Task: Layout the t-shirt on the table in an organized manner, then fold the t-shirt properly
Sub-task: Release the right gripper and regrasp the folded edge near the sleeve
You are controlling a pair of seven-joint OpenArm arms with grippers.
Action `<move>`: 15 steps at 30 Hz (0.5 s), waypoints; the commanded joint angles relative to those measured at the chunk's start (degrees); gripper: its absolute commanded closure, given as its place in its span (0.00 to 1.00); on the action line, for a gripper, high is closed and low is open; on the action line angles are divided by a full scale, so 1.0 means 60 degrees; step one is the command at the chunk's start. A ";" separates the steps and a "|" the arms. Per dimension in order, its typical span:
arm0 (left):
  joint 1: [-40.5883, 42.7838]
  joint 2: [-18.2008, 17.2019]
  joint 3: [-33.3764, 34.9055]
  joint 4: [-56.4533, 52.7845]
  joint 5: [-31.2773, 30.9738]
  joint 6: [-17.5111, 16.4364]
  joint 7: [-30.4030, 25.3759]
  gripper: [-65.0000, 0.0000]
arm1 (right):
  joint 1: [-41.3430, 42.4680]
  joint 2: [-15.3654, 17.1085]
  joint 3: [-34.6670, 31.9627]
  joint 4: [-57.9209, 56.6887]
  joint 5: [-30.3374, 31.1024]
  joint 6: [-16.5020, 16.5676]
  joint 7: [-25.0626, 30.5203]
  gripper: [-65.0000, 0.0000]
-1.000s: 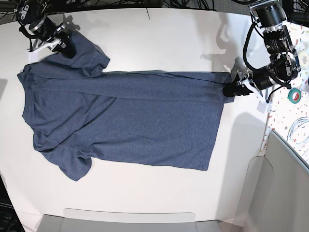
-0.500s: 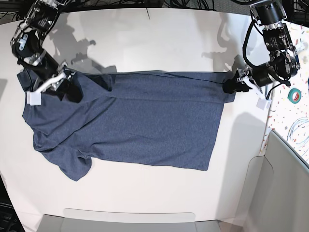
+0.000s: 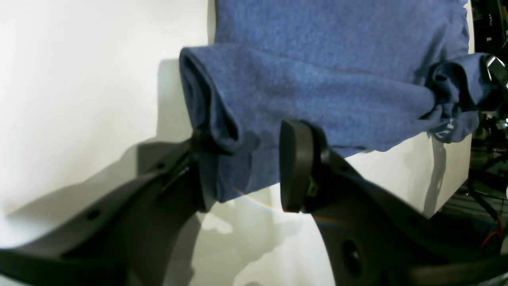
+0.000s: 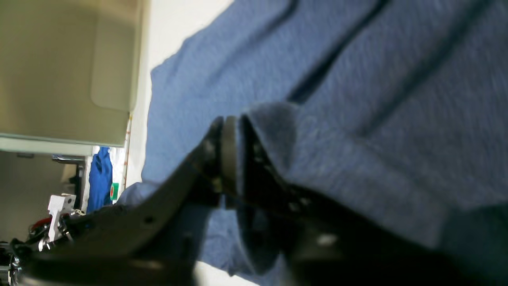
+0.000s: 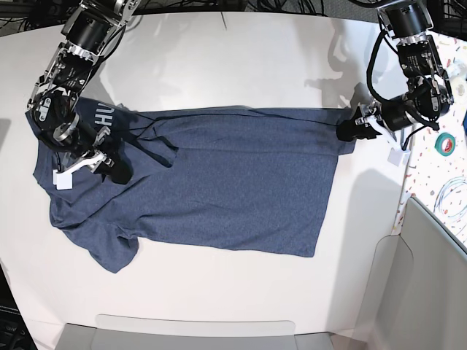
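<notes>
The t-shirt (image 5: pixel 219 182) is lying spread across the middle of the table (image 5: pixel 241 65), its hem toward the base view's right edge and its collar and sleeves toward the left edge, with the far side strip being folded over so that white lettering is showing near the shoulder. It looks like light, limp knit cloth that is draping and wrinkling rather than holding any shape, so it is probably sliding easily on the smooth white top and sagging wherever it is lifted; the sensible holds seem to be the doubled edges, at the hem corner and the sleeve or shoulder seam, where several layers are bunching into something thick enough to pinch. The left gripper (image 3: pixel 246 167) is sitting at the far hem corner near the table's right edge, its fingers standing apart with a rolled fold of cloth lying between them, touching one pad (image 3: pixel 295 165) but not being squeezed. The right gripper (image 5: pixel 109 166) is over the sleeve end near the left edge, cloth draped against its fingers; whether it is pinching or letting go I cannot tell.
</notes>
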 commanded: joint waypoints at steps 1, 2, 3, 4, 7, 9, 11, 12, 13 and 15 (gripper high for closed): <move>-0.0140 -0.0148 -0.0040 0.0132 -0.0208 -0.0036 -0.0070 0.65 | 0.0189 0.0108 0.0014 0.0144 0.0186 0.0108 0.0106 0.75; -0.0140 -0.0148 -0.0025 0.0132 -0.0208 -0.0036 -0.0085 0.65 | 0.0189 0.0108 0.0014 0.0144 0.0186 0.0108 0.0106 0.68; -0.0140 -0.0148 -0.0025 0.0132 -0.0208 -0.0036 -0.0085 0.65 | 0.0203 0.0108 0.0014 0.0144 0.0186 0.0108 0.0106 0.60; -0.0140 -0.0148 0.0004 0.0132 -0.0208 -0.0036 -0.0085 0.65 | 0.0277 0.0108 0.0014 0.0144 0.0201 0.0108 0.0106 0.52; -0.0140 -0.0148 0.0048 0.0132 -0.0208 -0.0036 -0.0085 0.65 | 0.0452 0.0196 0.0028 0.0188 0.0259 0.0138 0.0106 0.28; -0.0140 -0.0148 0.0048 0.0132 -0.0208 -0.0036 -0.0085 0.65 | 0.0526 0.0240 0.0058 0.0217 0.0333 0.0152 0.0106 0.17; -0.0140 -0.0133 0.0048 0.0132 -0.0208 -0.0036 -0.0085 0.65 | 0.0526 0.0533 0.0072 0.0217 0.0787 0.0167 0.0106 0.12; -0.0125 -0.0133 0.0048 0.0132 -0.0208 -0.0036 -0.0085 0.65 | 0.0467 0.0650 0.0072 0.0217 0.1139 0.0167 0.0121 0.11; -0.0081 -0.0133 0.0048 0.0132 -0.0208 -0.0036 -0.0085 0.65 | 0.0364 0.0752 0.0131 0.0217 0.1549 0.0167 0.0121 0.11; 0.0036 -0.0133 0.0048 0.0132 -0.0208 -0.0036 -0.0129 0.65 | -0.0002 0.0826 0.0571 0.0232 0.2179 0.0167 0.0121 0.11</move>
